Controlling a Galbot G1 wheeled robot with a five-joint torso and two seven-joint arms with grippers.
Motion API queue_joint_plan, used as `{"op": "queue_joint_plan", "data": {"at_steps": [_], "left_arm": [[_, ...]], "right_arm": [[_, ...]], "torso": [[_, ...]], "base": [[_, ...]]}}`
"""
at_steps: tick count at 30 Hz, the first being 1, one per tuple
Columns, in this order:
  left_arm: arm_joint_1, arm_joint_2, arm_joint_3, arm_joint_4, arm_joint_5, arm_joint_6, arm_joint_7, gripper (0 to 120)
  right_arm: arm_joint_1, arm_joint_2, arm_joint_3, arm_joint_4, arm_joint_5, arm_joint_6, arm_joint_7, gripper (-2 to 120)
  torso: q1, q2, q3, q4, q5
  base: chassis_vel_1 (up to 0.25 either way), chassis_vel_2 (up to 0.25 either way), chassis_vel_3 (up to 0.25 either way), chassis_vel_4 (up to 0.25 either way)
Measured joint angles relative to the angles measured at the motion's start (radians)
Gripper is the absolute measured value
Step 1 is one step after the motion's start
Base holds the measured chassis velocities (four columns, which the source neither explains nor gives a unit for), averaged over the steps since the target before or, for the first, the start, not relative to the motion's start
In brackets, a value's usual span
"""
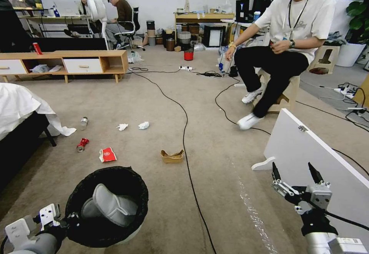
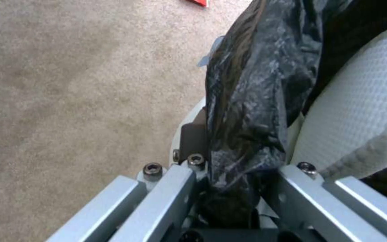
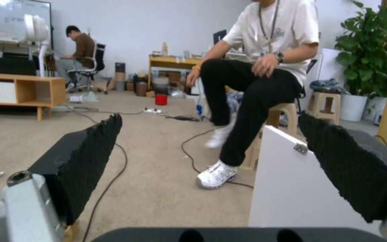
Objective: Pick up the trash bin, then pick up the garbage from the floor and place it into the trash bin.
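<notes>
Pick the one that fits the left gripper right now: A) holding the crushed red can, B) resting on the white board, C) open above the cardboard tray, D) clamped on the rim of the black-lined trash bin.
D: the left gripper is shut on the bag-covered rim of the trash bin, while the crushed red can and cardboard tray lie untouched on the carpet.

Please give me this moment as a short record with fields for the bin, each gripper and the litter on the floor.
bin: trash bin with black bag, held up at its rim, a grey-white item inside
left gripper: shut on the bin's rim and bag
right gripper: open, holding nothing, in front of a white board
litter on carpet: two tissues, crushed can, red packet, cardboard tray, bottle
cable: black cable lies just beside the tray
</notes>
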Motion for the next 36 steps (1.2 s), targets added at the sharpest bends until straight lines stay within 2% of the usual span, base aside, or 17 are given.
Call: {"op": "queue_joint_plan", "data": {"at_steps": [15,36], "left_arm": [[0.008,0.006,-0.014,-0.008,-0.013,0.000,0.001,1],[0.005,-0.018,-0.013,-0.005,-0.007,0.000,0.012,1]], "right_arm": [[-0.003,-0.005,0.012,0.001,-0.004,0.004,0.013,100],[-0.001,-0.015,0.027,-0.007,-0.012,0.001,0.029,100]], "torso": [[0.000,0.000,0.000,0.0000,0.0000],[0.000,0.000,0.000,0.0000,0.0000]], "base": [[0.000,0.000,0.000,0.000],[0.000,0.000,0.000,0.000]]}}
